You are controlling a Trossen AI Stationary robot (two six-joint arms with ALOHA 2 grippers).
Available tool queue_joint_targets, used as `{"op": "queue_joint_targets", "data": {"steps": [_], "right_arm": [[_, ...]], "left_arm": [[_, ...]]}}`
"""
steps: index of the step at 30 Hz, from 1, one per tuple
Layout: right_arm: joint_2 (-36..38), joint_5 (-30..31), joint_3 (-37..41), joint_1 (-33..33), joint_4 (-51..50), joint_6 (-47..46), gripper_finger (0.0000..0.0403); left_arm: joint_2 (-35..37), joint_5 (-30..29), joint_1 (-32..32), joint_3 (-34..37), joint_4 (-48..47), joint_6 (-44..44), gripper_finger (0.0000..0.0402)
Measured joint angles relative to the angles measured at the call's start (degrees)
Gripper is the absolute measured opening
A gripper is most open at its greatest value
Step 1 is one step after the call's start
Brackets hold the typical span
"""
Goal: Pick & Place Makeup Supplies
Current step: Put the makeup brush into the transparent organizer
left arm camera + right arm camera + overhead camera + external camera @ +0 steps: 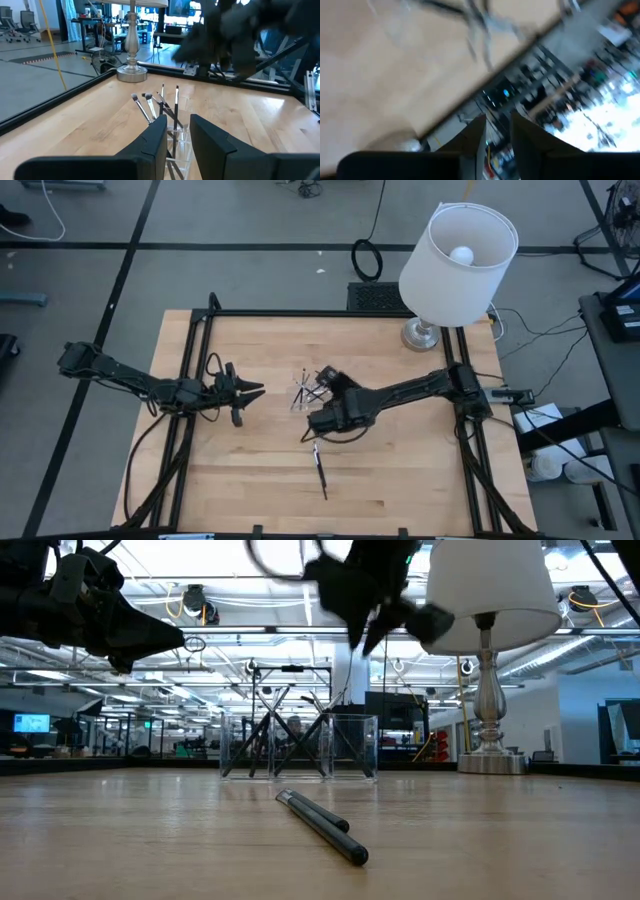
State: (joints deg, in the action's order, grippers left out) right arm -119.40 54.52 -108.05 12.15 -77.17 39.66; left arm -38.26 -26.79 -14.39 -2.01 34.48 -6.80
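Observation:
Several thin makeup brushes stand crossed in a small clear container near the table's middle, leaning on its walls. In the left wrist view the brushes stand just beyond my fingers. Two dark brushes lie flat on the wood toward the near edge, also seen as the brushes in the low view. My right gripper hovers raised between the container and those lying brushes, its fingers a little apart with nothing between them. My left gripper hangs in the air left of the container, narrowly open and empty.
A table lamp with a white shade stands at the far right corner, its base on the wood. A black frame borders the table. Bare wood lies left of and near the lying brushes.

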Motion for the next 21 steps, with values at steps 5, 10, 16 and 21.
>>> {"op": "queue_joint_targets", "data": {"steps": [5,10,16,21], "right_arm": [[10.1,1.3,0.0,1.5,-2.1,-8.5,0.0068],[23.7,-12.2,-0.1,4.0,0.7,-18.0,0.0025],[37.5,-29.0,6.3,6.6,13.7,-27.2,0.0003],[48.4,-32.6,24.7,9.6,31.2,-30.9,0.0001]], "left_arm": [[0.0,0.0,0.0,0.0,0.0,0.0,0.009],[0.0,0.0,0.0,0.0,-0.4,-0.1,0.009],[0.0,0.0,0.0,0.0,-0.4,-1.5,0.009],[0.0,0.0,0.0,0.0,-0.4,-2.4,0.009]]}}
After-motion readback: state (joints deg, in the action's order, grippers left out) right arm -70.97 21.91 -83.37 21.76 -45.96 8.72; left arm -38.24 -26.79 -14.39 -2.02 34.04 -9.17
